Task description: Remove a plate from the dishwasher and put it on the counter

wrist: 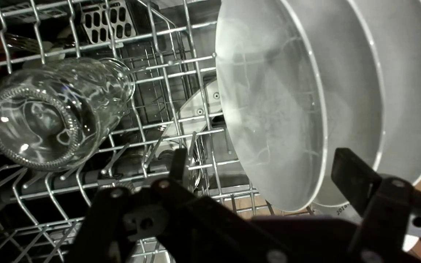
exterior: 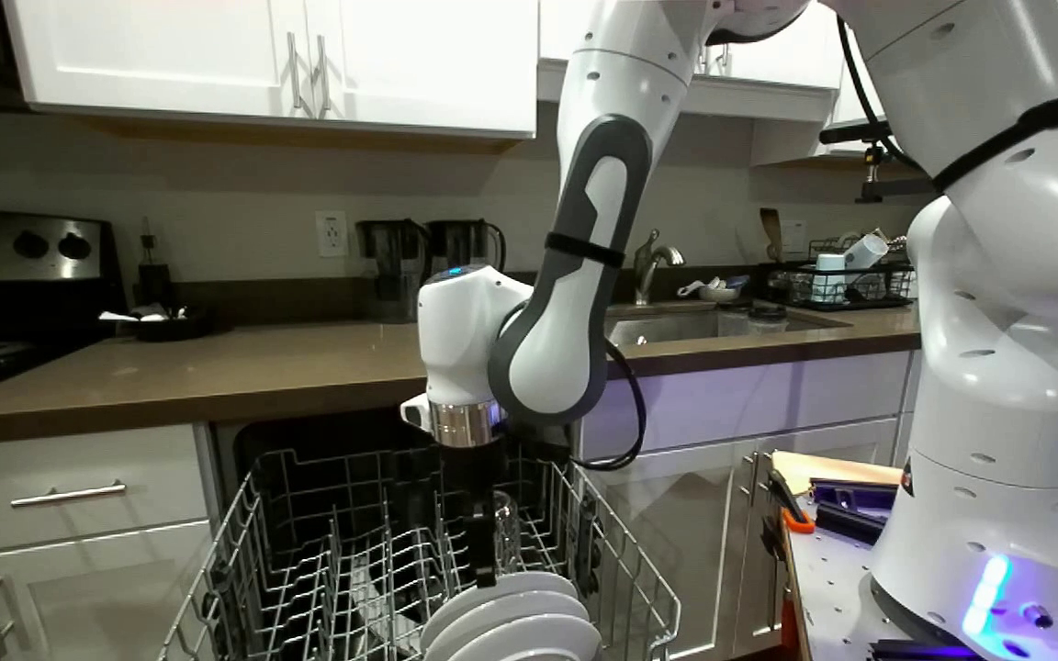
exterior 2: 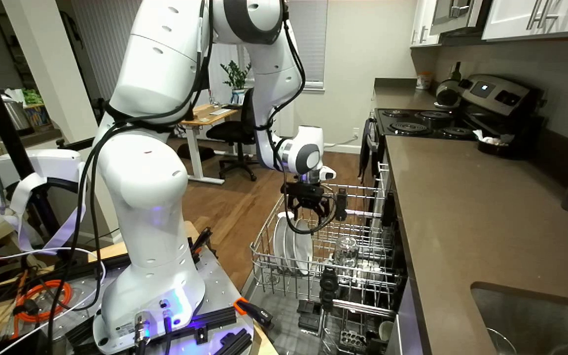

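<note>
So the end plate (wrist: 272, 102) stands on edge in the dishwasher (exterior: 327, 433), below the claw (wrist: 258, 157), and in the wrist view its rim runs crosswise between the wide-apart jaws. I'd go straight down, but the gap before the next plate (wrist: 347, 80) looks tight. The arm (exterior: 575, 294) arches over, wrist pointing down, counter (exterior: 263, 367) right behind in an exterior view.

Franka Emika Panda arm (exterior: 635, 83) arches high: base (exterior: 974, 496) stands upright, its light strip (exterior: 986, 595) glowing blue-white; shoulder (exterior 2: 141, 170) sits above, upper arm (exterior 2: 158, 66) leans up toward raised elbow (exterior 2: 249, 19). Forearm (exterior: 575, 275) slants steeply down to wrist (exterior: 457, 332), which hangs near vertical, silver flange ring (exterior: 465, 425) beneath. Black Robotiq gripper (wrist: 261, 159) points down below flange; in wrist view jaws wide, both fingers (wrist: 355, 179) stand well apart in lower half.
</note>
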`<action>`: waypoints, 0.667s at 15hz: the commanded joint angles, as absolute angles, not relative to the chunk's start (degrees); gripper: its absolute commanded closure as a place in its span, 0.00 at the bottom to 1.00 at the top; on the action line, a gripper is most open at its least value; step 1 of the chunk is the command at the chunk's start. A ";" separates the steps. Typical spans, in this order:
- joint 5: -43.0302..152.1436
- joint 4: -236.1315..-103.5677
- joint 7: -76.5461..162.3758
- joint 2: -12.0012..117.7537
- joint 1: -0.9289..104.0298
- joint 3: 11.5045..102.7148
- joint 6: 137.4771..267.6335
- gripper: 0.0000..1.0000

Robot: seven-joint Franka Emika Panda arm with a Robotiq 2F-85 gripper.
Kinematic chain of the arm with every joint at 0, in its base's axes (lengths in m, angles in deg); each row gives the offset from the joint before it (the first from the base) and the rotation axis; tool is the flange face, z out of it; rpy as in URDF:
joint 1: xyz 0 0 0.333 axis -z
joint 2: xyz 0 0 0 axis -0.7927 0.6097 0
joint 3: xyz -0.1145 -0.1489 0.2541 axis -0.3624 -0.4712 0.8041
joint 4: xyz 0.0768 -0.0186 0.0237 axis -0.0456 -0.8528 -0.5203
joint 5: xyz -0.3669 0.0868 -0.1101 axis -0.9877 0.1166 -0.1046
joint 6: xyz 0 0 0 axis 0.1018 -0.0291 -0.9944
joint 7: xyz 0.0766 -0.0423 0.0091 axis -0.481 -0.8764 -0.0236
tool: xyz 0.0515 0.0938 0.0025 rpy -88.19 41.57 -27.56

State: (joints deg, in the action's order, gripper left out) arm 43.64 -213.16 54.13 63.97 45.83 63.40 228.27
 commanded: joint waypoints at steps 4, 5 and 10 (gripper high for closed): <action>42.38 -211.08 54.55 68.23 44.61 61.89 227.60 0.00; 42.36 -210.89 54.66 68.69 44.59 61.84 227.44 0.00; 43.48 -209.53 55.82 71.25 45.82 63.15 227.00 0.47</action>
